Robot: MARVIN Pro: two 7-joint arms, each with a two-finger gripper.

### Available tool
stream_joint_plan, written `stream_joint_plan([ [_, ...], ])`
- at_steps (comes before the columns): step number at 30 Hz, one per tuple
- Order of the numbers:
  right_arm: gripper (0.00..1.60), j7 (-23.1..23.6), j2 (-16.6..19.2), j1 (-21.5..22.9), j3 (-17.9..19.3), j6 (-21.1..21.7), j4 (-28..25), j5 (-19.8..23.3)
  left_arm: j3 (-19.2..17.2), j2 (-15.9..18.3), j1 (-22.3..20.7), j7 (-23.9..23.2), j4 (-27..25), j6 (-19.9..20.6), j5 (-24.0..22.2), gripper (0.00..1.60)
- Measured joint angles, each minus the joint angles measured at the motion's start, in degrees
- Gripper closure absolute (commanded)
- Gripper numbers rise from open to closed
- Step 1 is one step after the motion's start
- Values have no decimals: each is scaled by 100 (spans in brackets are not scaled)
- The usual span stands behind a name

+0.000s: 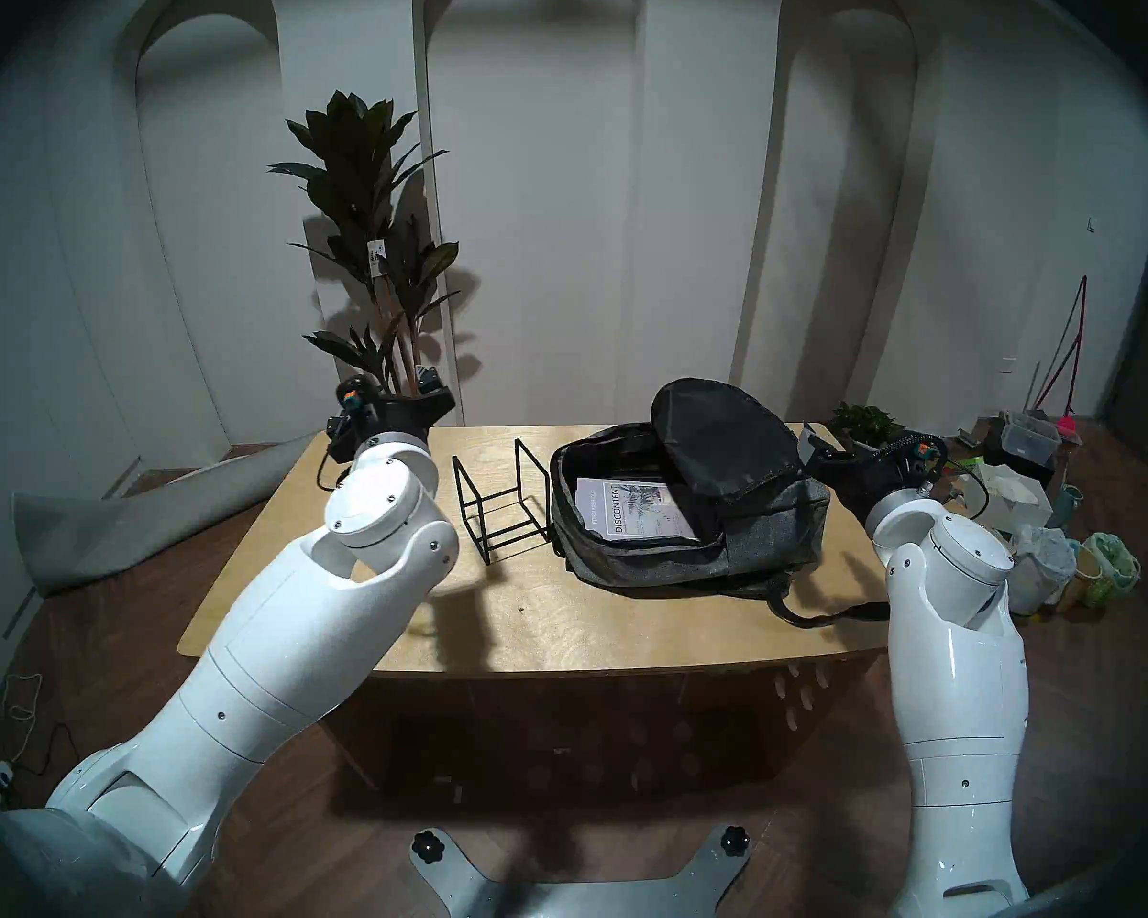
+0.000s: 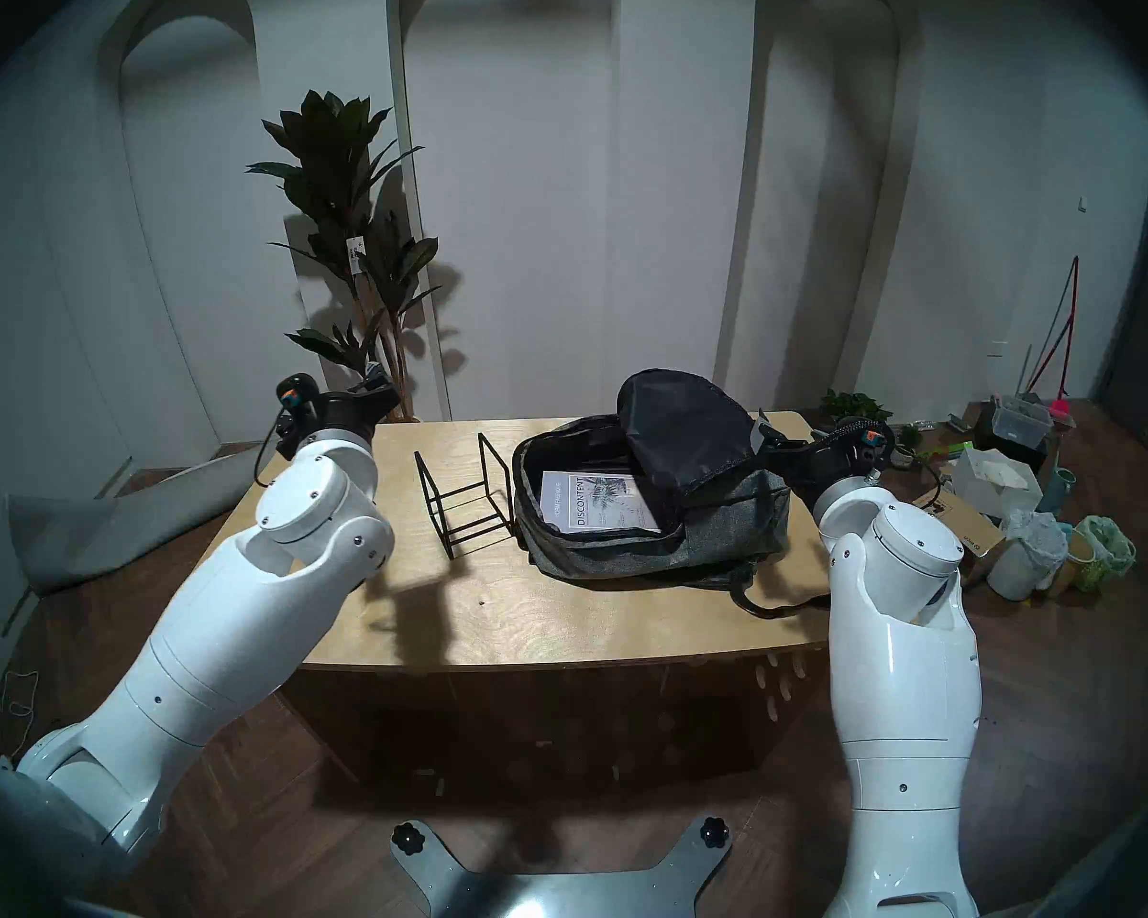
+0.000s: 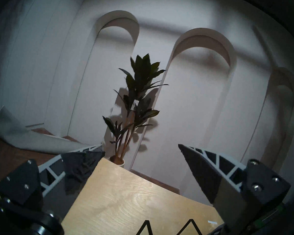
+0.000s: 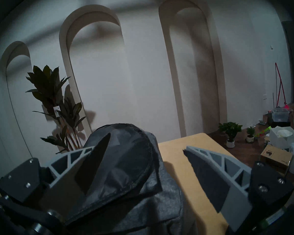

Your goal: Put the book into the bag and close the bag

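Note:
The white book (image 1: 634, 509) (image 2: 598, 504) with "DISCONTENT" on its cover lies flat inside the grey bag (image 1: 763, 532) (image 2: 724, 522). The bag lies on the table with its zipper open. Its black-lined flap (image 1: 724, 440) (image 4: 126, 161) stands folded back over the right half. My right gripper (image 1: 816, 443) (image 4: 147, 142) is open at the bag's right side. One of its fingers (image 4: 95, 161) is in front of the flap, and nothing is held. My left gripper (image 1: 392, 383) (image 3: 140, 148) is open and empty over the table's far left corner, well away from the bag.
A black wire-frame stand (image 1: 502, 499) sits just left of the bag on the wooden table (image 1: 558, 618). A black strap (image 1: 816, 615) trails toward the table's right front edge. A tall plant (image 1: 372, 234) stands behind the table. Boxes and bins (image 1: 1022, 493) crowd the floor at right.

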Motion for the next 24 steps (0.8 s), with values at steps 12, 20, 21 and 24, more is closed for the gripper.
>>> stream_joint_plan([
  [12,0,-351,-155,36,-154,298,34,1,-466,320,376,88,-164,245,-704,0],
  [20,0,-462,-229,132,-305,164,206,0,-526,425,430,51,-164,243,-734,0],
  [21,0,-467,-233,137,-313,151,216,-1,-529,429,431,50,-164,240,-733,0],
  [24,0,-495,-249,175,-355,72,285,-14,-544,453,436,44,-164,226,-730,0],
])
